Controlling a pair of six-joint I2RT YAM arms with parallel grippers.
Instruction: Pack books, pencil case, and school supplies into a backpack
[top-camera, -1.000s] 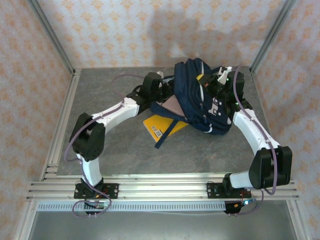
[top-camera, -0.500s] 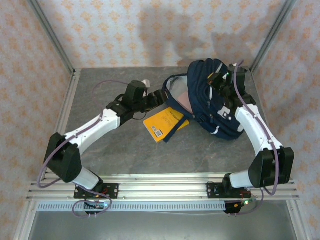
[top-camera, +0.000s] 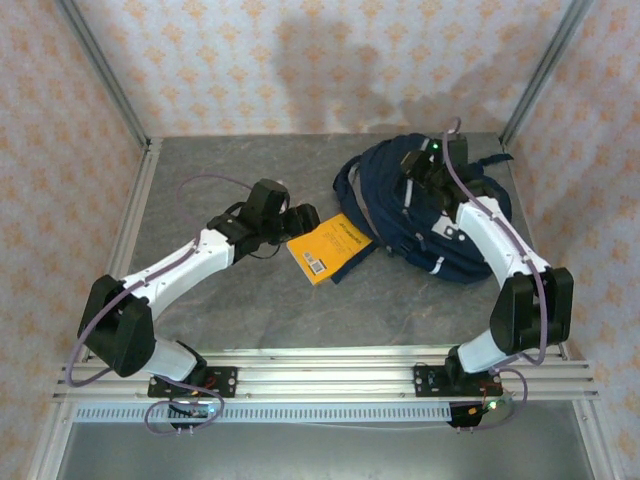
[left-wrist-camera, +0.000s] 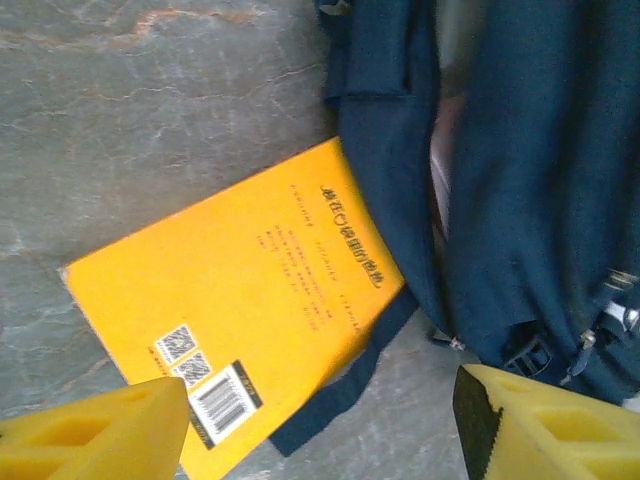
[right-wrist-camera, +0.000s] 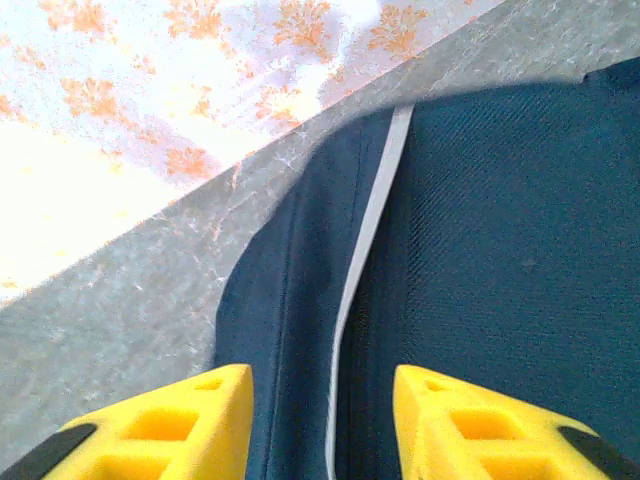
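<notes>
Right now I have the navy backpack (top-camera: 440, 225) slumped on the grey table (top-camera: 240, 300), so I'll place everything off it. My right gripper (top-camera: 425, 178) sits over the backpack's far side. On the right wrist feed its yellow fingers (right-wrist-camera: 150, 425) stand apart, released. Between them I see nothing pinched, just flat navy fabric and the backpack's pale grey stripe (right-wrist-camera: 365, 250) running away from the camera. Past the fabric are a strip of table and the patterned wall (right-wrist-camera: 150, 80).

The orange-yellow book (top-camera: 330, 248) lies flat on the table against the backpack's left side. On the left wrist feed, the book's edge nearest the backpack slips under the navy fabric. A dark strap (left-wrist-camera: 345, 390) from the backpack sticks out from under the book's edge, near its white barcode label (left-wrist-camera: 225, 400).

My left gripper (top-camera: 298, 222) is on the book's side away from the backpack, near the book's edge and pointing towards the backpack. Its jaws are spread wide and hold nothing. One finger (left-wrist-camera: 100, 435) is over the barcode corner, and the other is over the backpack's lower edge.
</notes>
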